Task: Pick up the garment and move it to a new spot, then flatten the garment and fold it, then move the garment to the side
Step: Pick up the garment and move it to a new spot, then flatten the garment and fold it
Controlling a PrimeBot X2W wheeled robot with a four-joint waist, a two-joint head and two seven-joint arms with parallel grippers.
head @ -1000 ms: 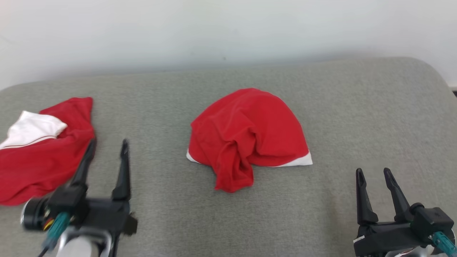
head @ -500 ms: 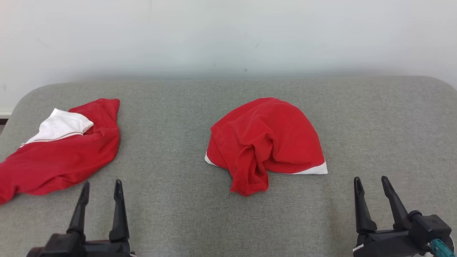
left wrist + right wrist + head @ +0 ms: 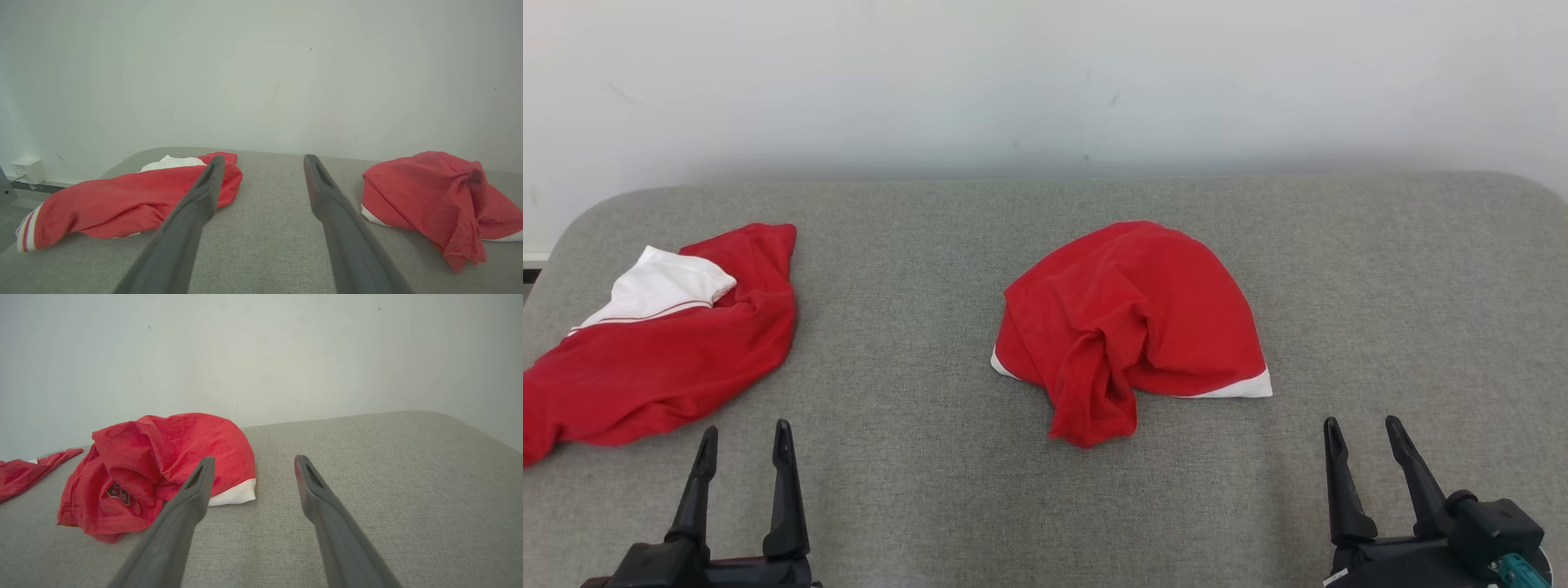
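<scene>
Grey fabric counter (image 3: pixel 1339 269) bears two crumpled red-and-white cloth garments: central garment (image 3: pixel 1135 310), left garment (image 3: pixel 670 359). Two hands, left hand (image 3: pixel 747 428) and right hand (image 3: pixel 1362 421), spread wide, holding nothing.

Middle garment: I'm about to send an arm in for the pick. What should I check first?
1. Left gripper open, empty: ok.
2. Right gripper open, empty: ok.
3. Middle garment touched by neither gripper, lying on the grey surface: ok.
4. Second garment at the left lies apart from it: ok.
5. Middle garment flat: not ok, bunched in a heap.
6. Where its hem or collar lies: cannot tell.
</scene>
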